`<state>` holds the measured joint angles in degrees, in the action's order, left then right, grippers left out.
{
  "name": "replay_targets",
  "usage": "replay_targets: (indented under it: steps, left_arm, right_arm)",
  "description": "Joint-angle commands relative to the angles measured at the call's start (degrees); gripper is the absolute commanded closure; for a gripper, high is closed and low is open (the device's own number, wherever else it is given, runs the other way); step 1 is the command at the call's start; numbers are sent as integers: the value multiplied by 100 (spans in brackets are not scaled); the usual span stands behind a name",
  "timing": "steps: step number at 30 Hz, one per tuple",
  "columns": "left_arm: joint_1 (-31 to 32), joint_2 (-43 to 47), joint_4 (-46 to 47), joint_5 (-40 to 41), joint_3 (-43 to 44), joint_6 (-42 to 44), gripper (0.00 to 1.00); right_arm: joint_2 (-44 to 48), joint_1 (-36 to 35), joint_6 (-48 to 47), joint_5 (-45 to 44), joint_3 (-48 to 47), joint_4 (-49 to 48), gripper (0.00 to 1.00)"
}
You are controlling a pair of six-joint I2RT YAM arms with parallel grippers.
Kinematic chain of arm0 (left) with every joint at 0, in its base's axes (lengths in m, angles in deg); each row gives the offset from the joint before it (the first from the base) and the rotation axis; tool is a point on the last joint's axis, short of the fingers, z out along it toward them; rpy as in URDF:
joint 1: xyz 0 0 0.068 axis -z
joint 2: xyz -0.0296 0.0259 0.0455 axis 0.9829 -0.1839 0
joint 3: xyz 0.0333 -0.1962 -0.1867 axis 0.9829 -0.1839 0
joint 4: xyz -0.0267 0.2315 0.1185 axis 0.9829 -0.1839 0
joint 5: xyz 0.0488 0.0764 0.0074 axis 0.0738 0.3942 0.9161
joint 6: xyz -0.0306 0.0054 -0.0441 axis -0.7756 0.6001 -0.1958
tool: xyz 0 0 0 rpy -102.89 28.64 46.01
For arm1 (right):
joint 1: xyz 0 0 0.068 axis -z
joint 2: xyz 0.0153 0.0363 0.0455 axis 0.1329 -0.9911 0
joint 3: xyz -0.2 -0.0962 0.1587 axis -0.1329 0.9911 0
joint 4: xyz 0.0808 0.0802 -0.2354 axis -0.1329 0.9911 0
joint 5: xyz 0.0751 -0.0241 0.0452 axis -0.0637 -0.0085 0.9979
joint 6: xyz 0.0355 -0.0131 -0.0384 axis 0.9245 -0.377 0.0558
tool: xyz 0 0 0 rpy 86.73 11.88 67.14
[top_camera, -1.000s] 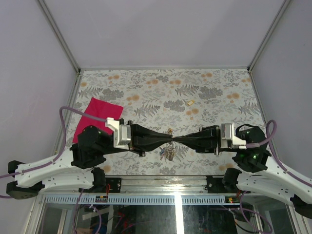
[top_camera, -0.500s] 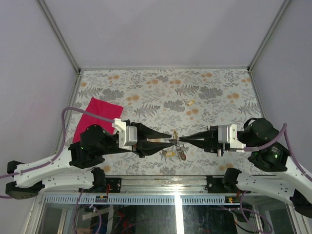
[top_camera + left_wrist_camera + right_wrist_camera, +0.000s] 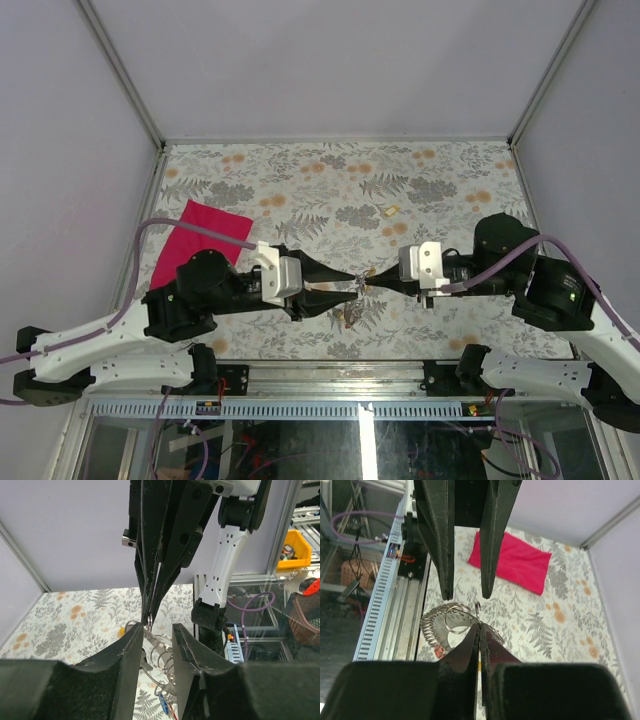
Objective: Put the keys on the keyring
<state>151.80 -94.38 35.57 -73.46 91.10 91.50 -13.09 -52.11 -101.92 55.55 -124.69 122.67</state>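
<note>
Right wrist: coiled grey keyring

The keyring shone as glossy bare metal to me; the left pincer and right pincer looked matt black plastic, the red cloth soft, the worktop matt, flower-printed.

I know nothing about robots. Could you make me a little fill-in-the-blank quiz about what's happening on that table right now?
1. ___ grippers, the left gripper and the right gripper, meet tip to tip over the table.
2. In its own wrist view, the right gripper's jaws are pressed ___.
3. The cloth lies on the ___ arm's side of the table.
4. The keyring, at the meeting tips, looks coiled and made of ___.

Missing words: Two; shut; left; metal.
</note>
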Motion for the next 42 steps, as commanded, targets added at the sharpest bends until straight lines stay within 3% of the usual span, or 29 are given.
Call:
replay_targets:
  steps: [1, 22, 33, 37, 42]
  left_arm:
    - [21, -172, -214, 50, 279, 170, 69]
    - [18, -495, -429, 250, 468, 224, 70]
    - [19, -629, -558, 215, 594, 250, 83]
    - [20, -648, -595, 198, 637, 246, 99]
    - [21, -563, -478, 128, 607, 167, 100]
  right_arm:
    - [-58, -20, -158, -209, -332, 359, 100]
    - [19, -22, -27, 119, -248, 269, 100]
    - [41, -20, 25, 170, -190, 209, 100]
    - [43, -20, 80, 206, -167, 168, 100]
    - [177, -20, 165, 173, -59, -98, 97]
